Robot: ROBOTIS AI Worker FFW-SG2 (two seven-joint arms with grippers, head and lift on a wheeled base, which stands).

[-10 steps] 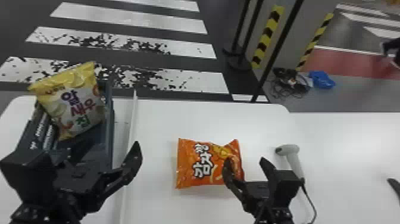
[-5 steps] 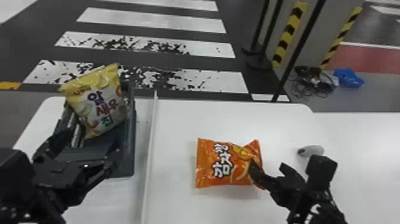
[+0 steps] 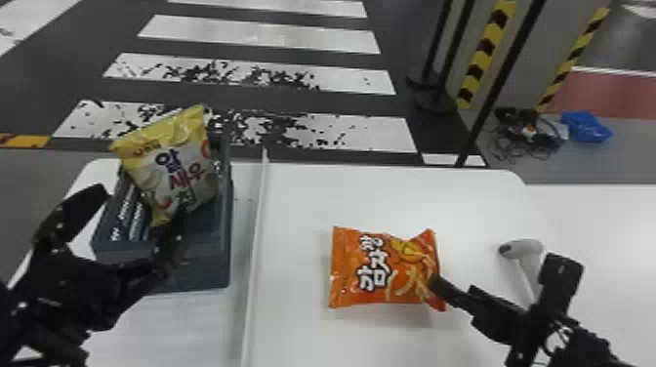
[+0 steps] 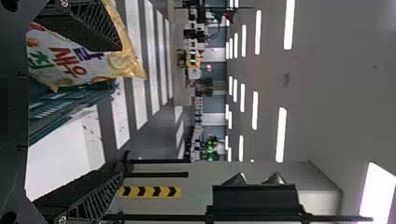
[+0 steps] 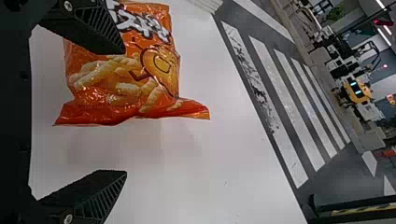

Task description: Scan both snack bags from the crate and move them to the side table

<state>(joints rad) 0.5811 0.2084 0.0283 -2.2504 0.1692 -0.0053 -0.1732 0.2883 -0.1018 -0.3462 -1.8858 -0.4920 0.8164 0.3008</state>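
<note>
1. Left gripper (image 3: 141, 201): fingers apart, nothing gripped; positioned near the crate (image 3: 202, 266).
2. Right gripper (image 5: 124, 112): fingers spread, nothing held. One finger is seen over or against the orange snack bag (image 3: 385, 268); contact cannot be confirmed.
3. Orange bag: lying flat on the white table (image 3: 302, 341). Judged light, soft and air-filled, with a slick film and brittle contents. A hold across the puffed middle is suggested, closed gently; the crimped end would give a thinner, firmer pinch, but swinging is to be expected.
4. Yellow snack bag (image 3: 180, 171): tilted in the crate, its top above the rim. Similar handling is assumed. The sides of its upper body are favoured for gripping, since the lower part is hemmed in by the crate walls.
</note>
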